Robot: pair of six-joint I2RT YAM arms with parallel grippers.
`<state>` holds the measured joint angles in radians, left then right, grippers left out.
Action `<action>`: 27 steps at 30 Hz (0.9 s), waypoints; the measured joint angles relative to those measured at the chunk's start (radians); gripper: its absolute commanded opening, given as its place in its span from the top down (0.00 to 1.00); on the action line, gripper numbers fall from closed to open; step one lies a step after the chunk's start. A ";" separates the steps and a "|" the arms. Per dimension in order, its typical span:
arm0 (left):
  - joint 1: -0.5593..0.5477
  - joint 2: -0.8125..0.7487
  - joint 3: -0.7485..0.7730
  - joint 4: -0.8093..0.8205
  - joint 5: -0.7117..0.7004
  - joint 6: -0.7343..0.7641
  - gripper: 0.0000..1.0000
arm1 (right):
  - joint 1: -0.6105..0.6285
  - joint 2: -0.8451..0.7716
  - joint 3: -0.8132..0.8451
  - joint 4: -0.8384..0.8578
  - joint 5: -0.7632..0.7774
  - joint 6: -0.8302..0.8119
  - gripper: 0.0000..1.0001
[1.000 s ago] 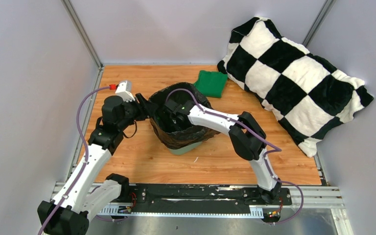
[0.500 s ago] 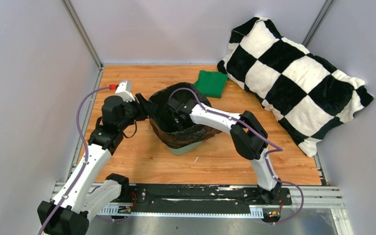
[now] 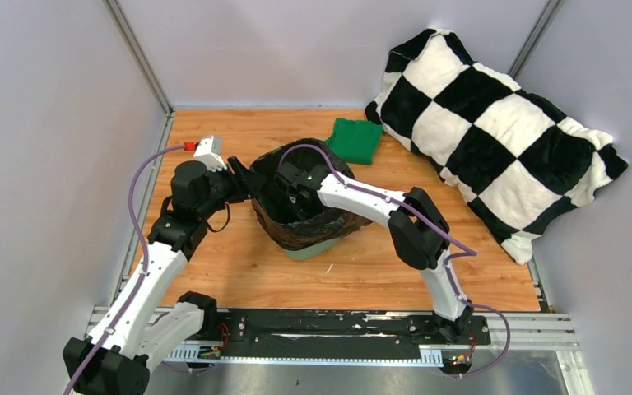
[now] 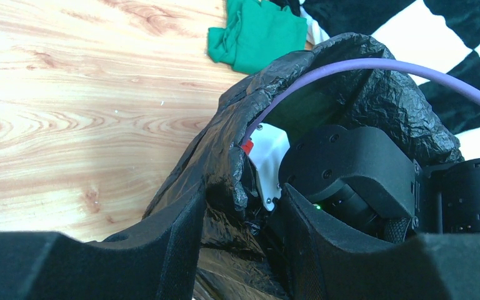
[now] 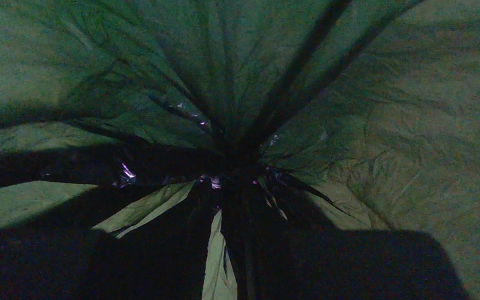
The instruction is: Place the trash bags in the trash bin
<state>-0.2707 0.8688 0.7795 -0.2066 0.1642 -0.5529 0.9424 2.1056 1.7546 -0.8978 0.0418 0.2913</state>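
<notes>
The black crinkled trash bag [image 3: 300, 233] is draped over the mint-green trash bin [image 3: 314, 250], of which only the base shows. My left gripper [image 3: 251, 186] [image 4: 240, 201] is at the bin's left rim. Its fingers [image 4: 169, 237] straddle the bag-covered edge and are partly open around the bag [image 4: 350, 81]. My right arm reaches down into the bin, and its gripper [image 3: 291, 202] is deep inside the bag. In the right wrist view the bag's thin wall [image 5: 381, 125] glows green, with folds running to one point. The right gripper [image 5: 237, 209] is only a dark shape.
A folded dark green cloth [image 3: 356, 140] [image 4: 256, 37] lies on the wooden table just behind the bin. A large black-and-white checked pillow [image 3: 494, 132] fills the back right corner. Grey walls close in the left, back and right sides.
My right arm has shifted slightly inside the bin, with its elbow a little further right. The left arm and the bin have not moved.
</notes>
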 measured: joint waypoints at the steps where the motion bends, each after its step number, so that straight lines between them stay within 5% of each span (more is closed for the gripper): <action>1: 0.000 0.000 0.000 0.000 0.000 0.000 0.52 | 0.000 0.000 0.000 0.000 0.000 0.000 0.73; 27: 0.000 0.000 0.000 0.000 0.000 0.000 0.52 | -0.001 -0.004 0.026 -0.014 -0.016 0.000 0.73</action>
<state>-0.2710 0.8688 0.7795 -0.2066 0.1638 -0.5529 0.9413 2.1017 1.7809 -0.9115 0.0261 0.2913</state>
